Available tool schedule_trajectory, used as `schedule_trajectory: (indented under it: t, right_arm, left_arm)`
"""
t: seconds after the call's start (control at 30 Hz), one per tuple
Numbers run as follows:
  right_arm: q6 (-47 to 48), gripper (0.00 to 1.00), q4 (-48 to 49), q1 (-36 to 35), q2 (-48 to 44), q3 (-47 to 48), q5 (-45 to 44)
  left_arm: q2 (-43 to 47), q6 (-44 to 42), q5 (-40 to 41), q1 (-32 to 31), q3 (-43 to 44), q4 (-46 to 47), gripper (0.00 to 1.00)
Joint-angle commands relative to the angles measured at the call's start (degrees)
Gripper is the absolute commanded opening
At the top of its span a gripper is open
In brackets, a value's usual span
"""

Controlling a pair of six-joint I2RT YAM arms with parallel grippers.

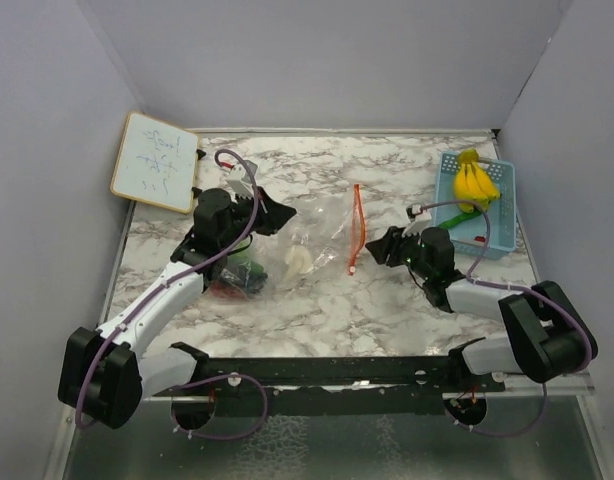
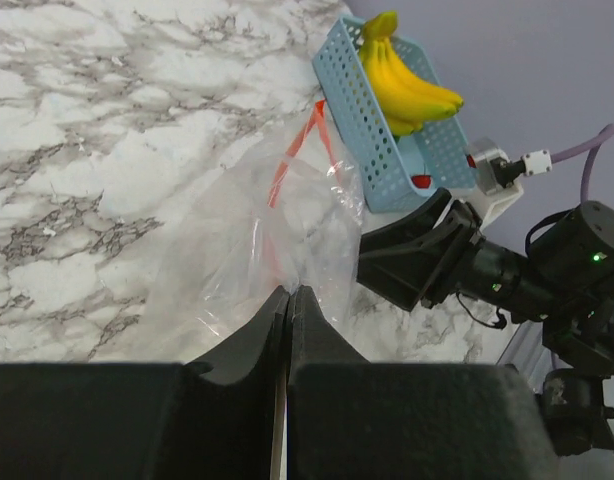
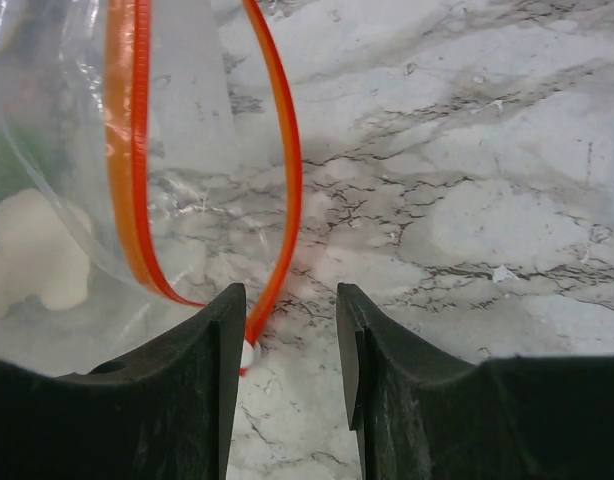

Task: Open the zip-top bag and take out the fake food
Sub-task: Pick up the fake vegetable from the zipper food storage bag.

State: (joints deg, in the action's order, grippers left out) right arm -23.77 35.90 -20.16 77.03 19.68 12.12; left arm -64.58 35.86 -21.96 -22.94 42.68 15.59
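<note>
The clear zip-top bag [image 1: 307,240] lies mid-table, its orange zip [image 1: 355,228] spread in an open loop [image 3: 137,150]. My left gripper [image 1: 275,212] is shut on the bag's clear plastic [image 2: 237,250], pinched at the fingertips [image 2: 289,292]. My right gripper [image 1: 375,247] stands open at the zip's near end [image 3: 290,300]. The white slider [image 3: 247,352] sits just inside its left finger. Fake food in the bag: a cream-white lumpy piece [image 3: 32,250], plus green and dark red pieces [image 1: 242,275] under the left arm. A yellow banana bunch [image 1: 474,183] lies in the basket.
A light-blue slotted basket [image 1: 497,225] stands at the right edge, close behind the right arm. A small whiteboard [image 1: 155,160] leans at the back left corner. Grey walls close in the table on three sides.
</note>
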Motion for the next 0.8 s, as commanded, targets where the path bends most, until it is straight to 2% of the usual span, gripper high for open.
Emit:
schedule_trajectory:
  t: [0.0, 0.13, 0.2, 0.3, 0.43, 0.6, 0.7, 0.77]
  right_arm:
    - [-1.2, 0.42, 4.6, -1.8, 2.4, 1.1, 1.7]
    - [-1.6, 0.42, 6.1, -3.1, 4.3, 1.6, 2.2]
    - [-1.7, 0.42, 6.6, -3.5, 5.0, 1.8, 2.5]
    - [-2.3, 0.42, 10.0, -3.7, 6.1, 1.1, 4.2]
    - [-3.9, 0.42, 17.8, -4.0, 8.5, 0.7, 11.5]
    - [-2.9, 0.43, 20.6, -5.3, 10.8, 2.4, 19.1]
    - [-4.0, 0.44, 25.0, -5.4, 16.4, 4.5, 27.1]
    - [-7.4, 0.46, 31.8, -5.6, 22.3, 5.4, 31.7]
  left_arm:
    - [0.6, -4.7, 3.3, -1.8, 2.8, -5.5, 0.0]
    - [1.6, -4.4, 3.7, -1.8, 2.7, -7.0, 0.0]
    - [3.5, -4.1, 3.3, -2.6, 2.1, -4.6, 0.0]
    - [2.1, -6.9, 5.9, -2.7, 3.1, -8.4, 0.0]
    - [0.2, -3.8, 2.9, -2.7, -1.0, -2.3, 0.0]
    - [0.2, -4.7, 3.8, -2.7, -1.0, -2.9, 0.0]
    - [-0.2, -5.3, 4.9, -2.6, -1.8, -3.1, 0.0]
    - [-0.8, -4.7, 4.4, -2.6, -2.7, -2.0, 0.0]
